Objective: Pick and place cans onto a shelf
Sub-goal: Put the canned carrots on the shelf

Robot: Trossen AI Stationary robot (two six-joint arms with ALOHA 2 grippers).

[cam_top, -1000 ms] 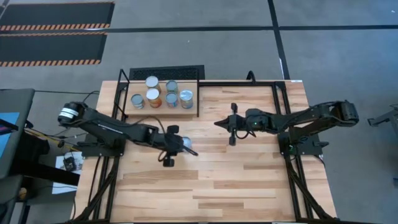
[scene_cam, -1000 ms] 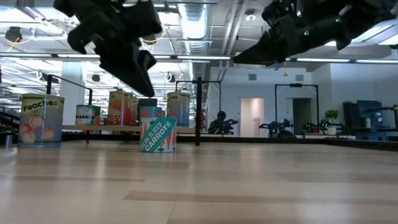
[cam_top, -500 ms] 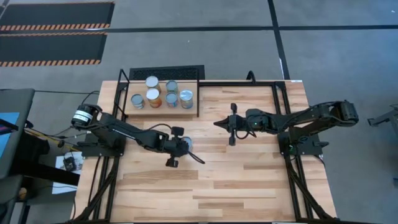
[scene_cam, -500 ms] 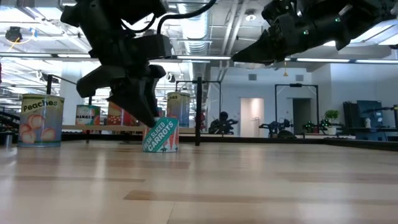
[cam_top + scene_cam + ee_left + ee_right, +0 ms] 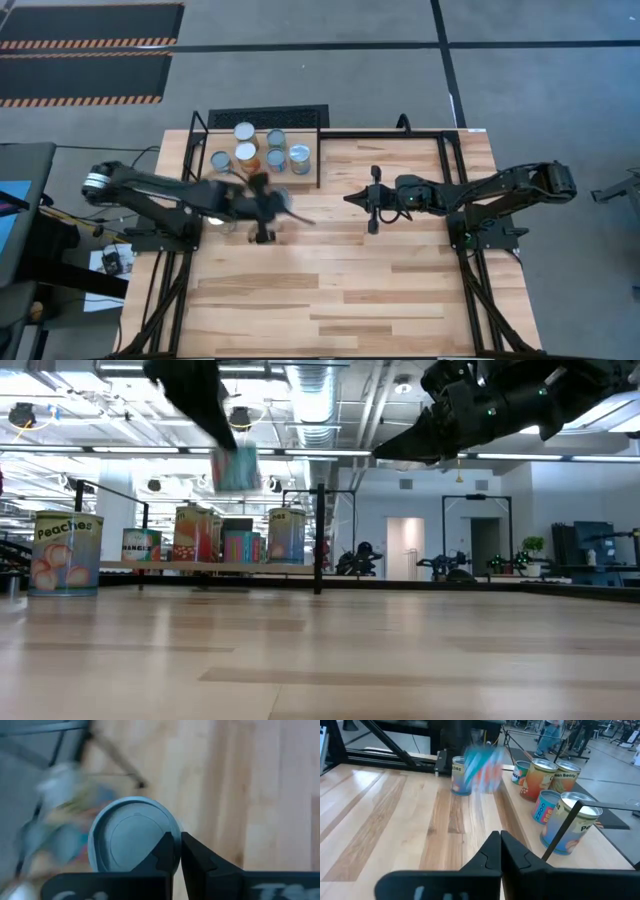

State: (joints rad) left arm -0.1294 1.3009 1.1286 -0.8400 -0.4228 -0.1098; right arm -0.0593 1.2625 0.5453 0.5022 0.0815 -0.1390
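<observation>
My left gripper (image 5: 280,207) is shut on a teal can (image 5: 237,468) with a carrot label, held high above the table near the shelf; the can's silver lid (image 5: 131,836) fills the left wrist view. The shelf (image 5: 258,178), a small wood board in black rods, stands at the table's far left and carries several cans (image 5: 246,153). A peaches can (image 5: 65,553) stands on its base on the table at the left. My right gripper (image 5: 350,198) is shut and empty, hovering over the table's middle right. My left gripper pinches the can's top rim (image 5: 175,827) on one side between its two fingers, one finger over the lid and one outside the wall. The fingers come from above. The can hangs below them, lifted clear of the table, roughly upright.
The shelf's black rods (image 5: 319,538) rise beside the cans. The peaches can also shows in the right wrist view (image 5: 461,777), by the left arm's base. Bare plank tabletop (image 5: 380,290) spreads over the near half and the right.
My left gripper has dropped onto the carrot can, which stood on the table, shut on it, then swung up and toward the far-left shelf. The can is now lifted clear, high above the table.
</observation>
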